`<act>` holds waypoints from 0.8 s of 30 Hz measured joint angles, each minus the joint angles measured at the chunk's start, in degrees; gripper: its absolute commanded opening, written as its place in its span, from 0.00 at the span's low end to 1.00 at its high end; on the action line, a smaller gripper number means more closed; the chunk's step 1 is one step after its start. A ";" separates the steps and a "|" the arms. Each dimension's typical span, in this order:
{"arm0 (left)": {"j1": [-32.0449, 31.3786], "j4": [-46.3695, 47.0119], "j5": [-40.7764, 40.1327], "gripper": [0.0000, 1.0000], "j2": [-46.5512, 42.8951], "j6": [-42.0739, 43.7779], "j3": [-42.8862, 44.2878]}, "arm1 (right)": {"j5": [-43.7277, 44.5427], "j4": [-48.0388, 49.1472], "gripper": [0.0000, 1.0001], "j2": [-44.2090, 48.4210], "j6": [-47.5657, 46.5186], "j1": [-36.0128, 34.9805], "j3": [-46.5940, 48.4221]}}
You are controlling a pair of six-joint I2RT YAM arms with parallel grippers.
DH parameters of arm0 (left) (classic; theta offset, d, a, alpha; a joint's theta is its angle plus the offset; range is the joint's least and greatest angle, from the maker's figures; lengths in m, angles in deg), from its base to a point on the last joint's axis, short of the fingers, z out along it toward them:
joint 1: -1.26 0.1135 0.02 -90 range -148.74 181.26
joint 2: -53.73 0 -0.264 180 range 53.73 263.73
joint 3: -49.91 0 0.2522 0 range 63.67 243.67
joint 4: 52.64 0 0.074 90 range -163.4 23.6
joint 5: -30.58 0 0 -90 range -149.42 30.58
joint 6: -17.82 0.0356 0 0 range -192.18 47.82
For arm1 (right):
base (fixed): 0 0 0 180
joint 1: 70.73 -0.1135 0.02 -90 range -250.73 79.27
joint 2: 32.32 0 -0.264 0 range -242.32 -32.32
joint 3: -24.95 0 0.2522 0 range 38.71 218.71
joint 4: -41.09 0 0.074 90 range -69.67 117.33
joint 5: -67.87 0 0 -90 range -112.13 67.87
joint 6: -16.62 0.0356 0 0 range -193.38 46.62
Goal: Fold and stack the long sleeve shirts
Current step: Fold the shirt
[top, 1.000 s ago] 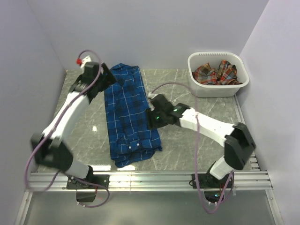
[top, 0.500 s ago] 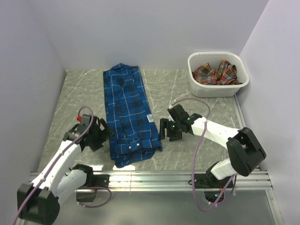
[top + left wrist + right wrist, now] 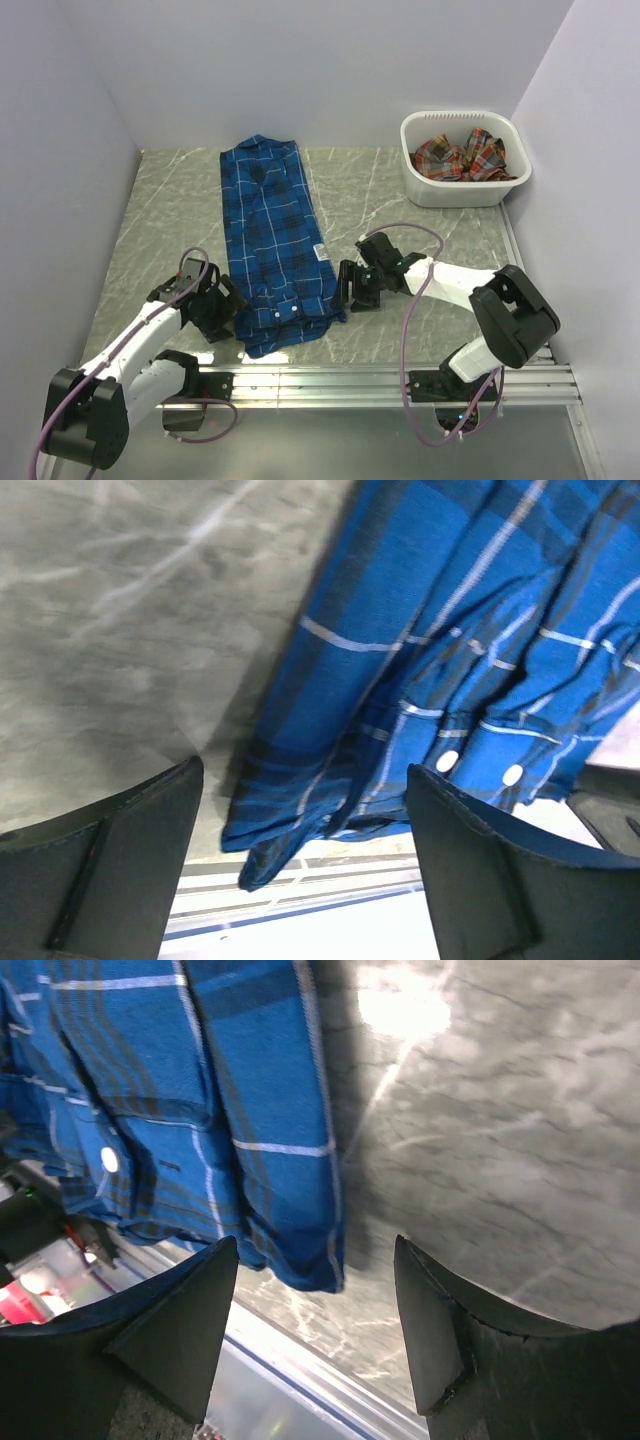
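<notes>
One long sleeve shirt, blue plaid [image 3: 272, 240], lies on the table as a long narrow strip running front to back. Its buttoned near end [image 3: 450, 660] is bunched. My left gripper [image 3: 226, 304] sits low at the strip's near left corner, open, with the hem showing between its fingers [image 3: 305, 780]. At the near right edge my right gripper [image 3: 347, 284] is also open, and the shirt's corner [image 3: 200, 1090] hangs into its gap [image 3: 316, 1250]. Neither grips the cloth. The red-orange plaid shirt [image 3: 460, 157] lies crumpled in the basket.
The white plastic basket [image 3: 462, 191] stands at the back right against the wall. A metal rail [image 3: 320, 380] runs along the table's near edge, just below the shirt's hem. Walls close in the left, back and right sides.
My left arm swung from the shirt's far left corner down to its near left corner. My right gripper moved nearer the front.
</notes>
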 measured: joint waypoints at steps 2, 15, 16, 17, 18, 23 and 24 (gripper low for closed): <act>-0.24 1.09 0.87 0.84 0.07 -0.15 -0.35 | -0.92 1.25 0.70 -0.87 0.37 0.00 0.00; -3.08 8.41 6.45 0.71 3.45 -2.54 -2.14 | -7.87 9.27 0.66 -6.36 3.23 -1.18 0.57; -3.28 8.72 6.69 0.68 3.78 -2.69 -2.16 | -7.93 9.27 0.66 -6.60 3.26 -1.36 0.79; -3.41 8.90 6.78 0.66 3.96 -2.84 -2.25 | -7.98 9.29 0.64 -6.80 3.23 -1.53 0.94; -3.50 8.96 6.80 0.61 4.04 -2.99 -2.36 | -7.98 9.29 0.64 -7.04 3.23 -1.68 1.16; -3.78 8.96 6.60 0.50 4.02 -3.04 -2.89 | -8.33 9.33 0.54 -8.17 3.10 -2.34 1.70; -3.85 8.98 6.60 0.45 4.04 -3.04 -2.97 | -8.44 9.25 0.53 -8.41 3.02 -2.40 1.92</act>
